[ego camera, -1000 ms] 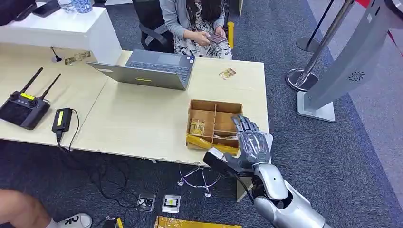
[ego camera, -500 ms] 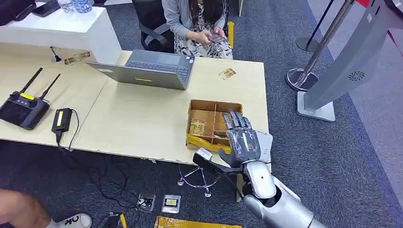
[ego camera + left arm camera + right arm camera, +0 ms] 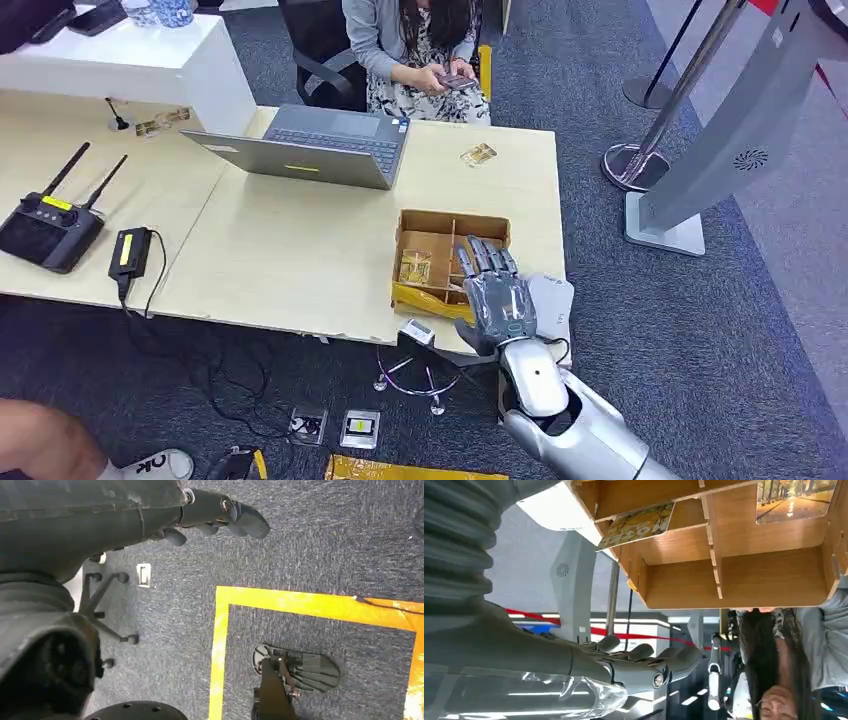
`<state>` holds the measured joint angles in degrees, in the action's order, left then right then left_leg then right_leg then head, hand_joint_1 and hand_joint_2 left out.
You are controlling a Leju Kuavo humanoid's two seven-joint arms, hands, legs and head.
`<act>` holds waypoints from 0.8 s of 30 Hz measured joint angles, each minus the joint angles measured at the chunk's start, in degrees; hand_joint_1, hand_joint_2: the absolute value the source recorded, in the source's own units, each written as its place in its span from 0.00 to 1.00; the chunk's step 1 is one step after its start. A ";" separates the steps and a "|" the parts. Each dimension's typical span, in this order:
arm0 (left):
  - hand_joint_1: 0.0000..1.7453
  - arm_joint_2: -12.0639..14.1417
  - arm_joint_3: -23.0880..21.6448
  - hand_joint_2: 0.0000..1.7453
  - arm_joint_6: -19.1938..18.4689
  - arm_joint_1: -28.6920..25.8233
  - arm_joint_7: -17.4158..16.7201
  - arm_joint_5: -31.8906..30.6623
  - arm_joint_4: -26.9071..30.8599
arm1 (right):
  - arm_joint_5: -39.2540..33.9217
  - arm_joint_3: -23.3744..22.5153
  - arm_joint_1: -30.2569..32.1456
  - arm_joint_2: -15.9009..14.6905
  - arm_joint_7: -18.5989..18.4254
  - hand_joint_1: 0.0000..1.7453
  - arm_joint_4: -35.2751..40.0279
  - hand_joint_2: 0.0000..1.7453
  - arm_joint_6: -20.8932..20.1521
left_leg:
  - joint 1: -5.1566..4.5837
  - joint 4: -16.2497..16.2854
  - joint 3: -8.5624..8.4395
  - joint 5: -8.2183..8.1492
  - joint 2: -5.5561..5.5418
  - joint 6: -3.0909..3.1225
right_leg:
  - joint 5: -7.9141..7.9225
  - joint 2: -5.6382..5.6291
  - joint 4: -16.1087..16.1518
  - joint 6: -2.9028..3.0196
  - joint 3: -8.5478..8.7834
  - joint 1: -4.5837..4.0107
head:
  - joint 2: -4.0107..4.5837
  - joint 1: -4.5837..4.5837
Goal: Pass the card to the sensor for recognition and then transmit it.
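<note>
The right hand (image 3: 497,300) hovers over the wooden divided box (image 3: 430,226) at the desk's (image 3: 300,250) near right corner, fingers extended, holding nothing. A card (image 3: 415,268) lies in a compartment at the hand's nine o'clock. The left hand (image 3: 220,515) hangs over carpet with fingers curled on nothing.

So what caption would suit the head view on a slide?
Right hand open above the divided wooden box of cards at the desk edge.
</note>
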<state>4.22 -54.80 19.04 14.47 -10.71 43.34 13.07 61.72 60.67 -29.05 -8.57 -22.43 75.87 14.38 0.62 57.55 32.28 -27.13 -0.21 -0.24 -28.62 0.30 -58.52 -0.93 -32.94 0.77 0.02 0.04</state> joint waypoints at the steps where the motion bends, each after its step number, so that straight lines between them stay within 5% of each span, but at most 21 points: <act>1: 0.00 0.00 -0.04 0.00 -0.11 0.00 -0.02 -0.02 0.00 | 0.00 0.11 -0.07 0.04 0.00 0.00 -0.13 1.00 -0.09 | 0.00 0.00 0.00 0.00 0.00 0.00 | 0.00 0.00 0.00 0.00 0.00 0.00 | 0.00 0.00; 24: 0.00 -0.02 -1.35 0.00 -0.81 0.91 -0.39 -1.12 0.00 | -9.42 0.70 -2.65 2.78 2.03 0.00 -4.64 1.00 -4.24 | 0.00 0.00 -0.01 0.00 0.00 0.00 | 0.00 0.00 0.00 0.00 0.01 0.00 | 0.00 -0.02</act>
<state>4.20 -56.15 18.23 15.38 -11.10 42.23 13.07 52.30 61.37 -31.70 -5.79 -20.39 71.23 10.14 0.62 57.55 32.28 -27.13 -0.21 -0.24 -28.62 0.30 -58.53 -0.93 -32.94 0.77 0.02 0.02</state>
